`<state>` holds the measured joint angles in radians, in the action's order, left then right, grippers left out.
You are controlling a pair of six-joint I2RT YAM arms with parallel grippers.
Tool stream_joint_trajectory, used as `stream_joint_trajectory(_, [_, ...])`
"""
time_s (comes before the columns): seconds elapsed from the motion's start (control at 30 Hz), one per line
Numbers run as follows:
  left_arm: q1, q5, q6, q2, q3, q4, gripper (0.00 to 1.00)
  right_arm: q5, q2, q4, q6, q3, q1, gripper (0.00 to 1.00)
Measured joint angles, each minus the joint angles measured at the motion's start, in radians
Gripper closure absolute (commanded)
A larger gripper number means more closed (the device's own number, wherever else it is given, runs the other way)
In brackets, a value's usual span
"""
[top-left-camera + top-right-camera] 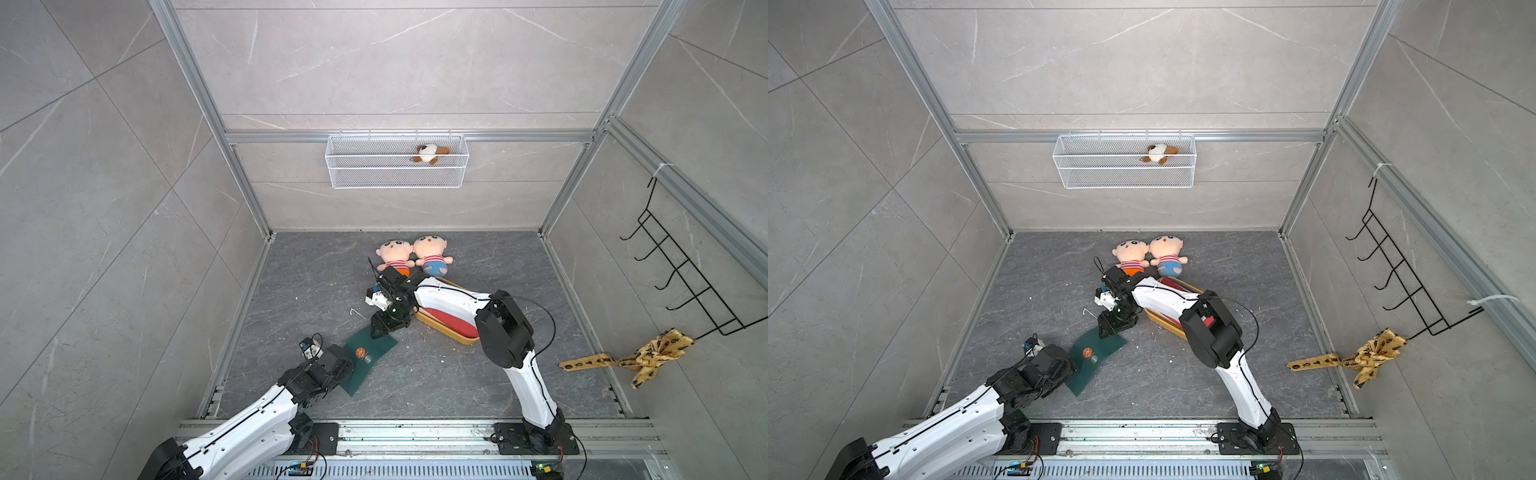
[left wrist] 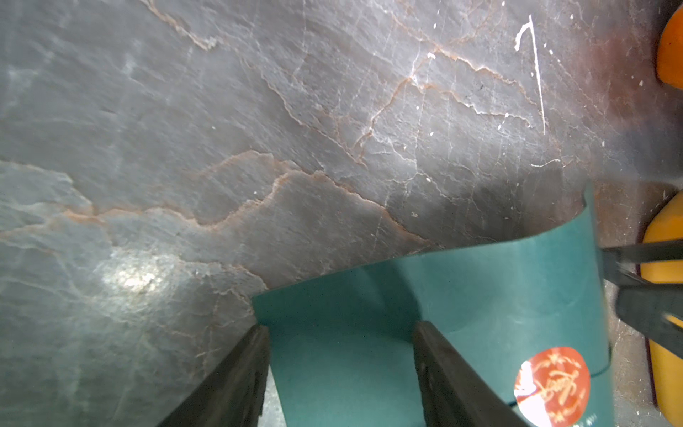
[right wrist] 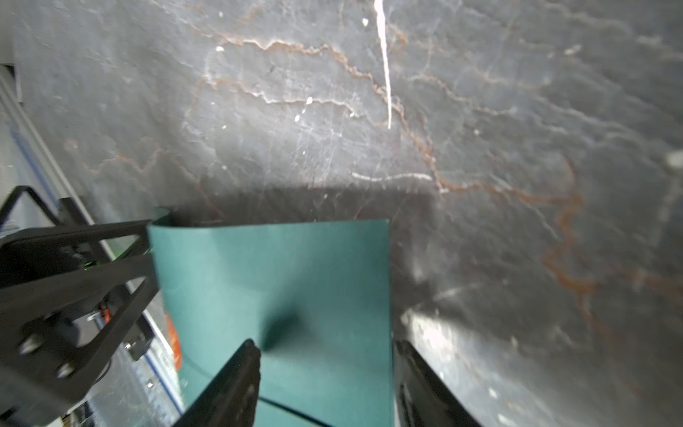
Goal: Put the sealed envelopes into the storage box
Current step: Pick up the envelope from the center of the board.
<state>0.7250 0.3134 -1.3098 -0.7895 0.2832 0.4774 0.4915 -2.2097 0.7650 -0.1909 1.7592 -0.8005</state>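
Note:
A dark green envelope (image 1: pixel 376 349) (image 1: pixel 1108 347) with a round orange seal (image 1: pixel 360 353) (image 2: pixel 550 380) lies bowed on the grey floor between both arms. My left gripper (image 1: pixel 351 366) (image 2: pixel 339 327) is open over its near end, one finger at the paper's edge. My right gripper (image 1: pixel 380 330) (image 3: pixel 326 344) is open over the far end (image 3: pixel 277 266), one finger above the paper and the other just past its edge. I cannot tell whether either touches the envelope. Behind the right arm is the mustard storage box (image 1: pixel 446 333) (image 1: pixel 1163 324), with a red envelope (image 1: pixel 453 320) inside.
Two plush dolls (image 1: pixel 395 255) (image 1: pixel 432 253) lie just behind the right wrist. A white wire basket (image 1: pixel 397 162) holding a small plush hangs on the back wall. A black hook rack (image 1: pixel 681 270) and a yellow patterned cloth (image 1: pixel 648 357) are on the right wall.

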Motion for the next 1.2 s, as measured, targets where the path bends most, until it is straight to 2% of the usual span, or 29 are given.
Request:
stream_joint_trajectory(0.43, [0.0, 0.001, 0.001, -0.002, -0.008, -0.032, 0.33, 0.219, 0.172, -0.128, -0.138, -0.114, 0.053, 0.41])
stream_joint_trajectory(0.7, [0.0, 0.001, 0.001, 0.031, -0.021, -0.033, 0.32, 0.284, 0.187, -0.155, -0.183, -0.128, 0.053, 0.52])
stream_joint_trajectory(0.77, [0.0, -0.004, 0.001, 0.046, -0.023, -0.029, 0.31, 0.282, 0.187, -0.146, -0.182, -0.128, 0.053, 0.58])
stream_joint_trajectory(0.83, [0.0, -0.01, 0.001, 0.063, -0.023, -0.022, 0.3, 0.28, 0.186, -0.129, -0.169, -0.127, 0.053, 0.68])
stream_joint_trajectory(0.9, [0.0, -0.011, 0.004, 0.085, -0.023, -0.006, 0.29, 0.274, 0.184, -0.108, -0.155, -0.122, 0.053, 0.89])
stream_joint_trajectory(0.97, [0.0, -0.01, 0.011, 0.103, -0.018, 0.014, 0.27, 0.261, 0.182, -0.076, -0.13, -0.103, 0.053, 1.0])
stream_joint_trajectory(1.1, [0.0, -0.005, 0.052, 0.133, 0.038, 0.053, 0.24, 0.216, 0.175, 0.021, -0.047, -0.003, 0.053, 1.0])
stream_joint_trajectory(1.2, [0.0, 0.004, 0.122, 0.144, 0.131, 0.077, 0.23, 0.169, 0.189, 0.077, 0.038, 0.061, 0.059, 1.0])
